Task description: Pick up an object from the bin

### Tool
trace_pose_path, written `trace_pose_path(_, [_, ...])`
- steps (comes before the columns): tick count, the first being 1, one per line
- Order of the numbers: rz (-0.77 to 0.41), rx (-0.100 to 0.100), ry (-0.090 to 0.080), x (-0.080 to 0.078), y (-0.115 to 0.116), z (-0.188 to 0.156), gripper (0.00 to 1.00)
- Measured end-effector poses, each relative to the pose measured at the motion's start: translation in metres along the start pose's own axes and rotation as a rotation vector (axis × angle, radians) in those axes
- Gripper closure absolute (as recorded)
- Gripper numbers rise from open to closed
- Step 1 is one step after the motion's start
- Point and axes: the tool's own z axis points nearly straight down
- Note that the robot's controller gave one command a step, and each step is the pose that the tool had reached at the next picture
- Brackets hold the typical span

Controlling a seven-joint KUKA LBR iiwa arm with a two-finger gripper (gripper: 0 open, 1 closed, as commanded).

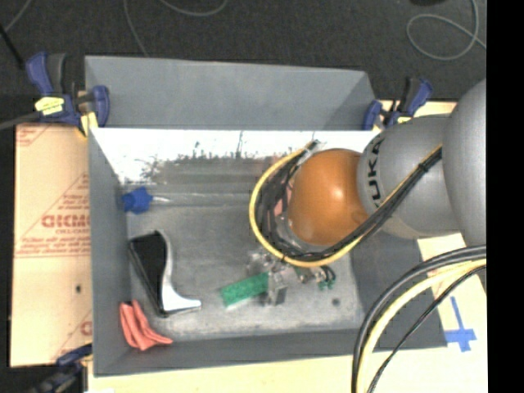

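Close to the front wall of the bin [105,252], at about that wall's middle, lies a small flat green piece [244,291]. It is oblong and tilted, so that its right end sits slightly farther from the front wall than its left. My gripper [274,285] is down near the bin's floor at that right end, touching it or very nearly so. Whether the green piece is actually in my grasp I cannot tell, and whether I am open or closed I cannot tell either, because my own wrist hides most of the metal.

Just right of my gripper, at the same depth from the front wall, a tiny dark green bit [327,281] shows; I cannot say if it is loose or part of me. Toward the bin's back wall from my gripper sits my rounded orange cover [323,196], ringed by a loop of yellow cable [255,211], and my grey arm [426,178] crosses the bin's right wall.

Along the bin's left wall lie three more things, well apart from me:
- a black-and-white object [155,264], shaped rather like a shoe, midway along
- a limp pink strip [139,326] in the front left corner
- a small blue lump [137,200] nearer the back left corner
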Motion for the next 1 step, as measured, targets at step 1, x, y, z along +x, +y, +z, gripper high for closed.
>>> trace_pose_path(1, [0.001, 0.0, 0.0, 0.0, 0.0001, 0.0, 1.0])
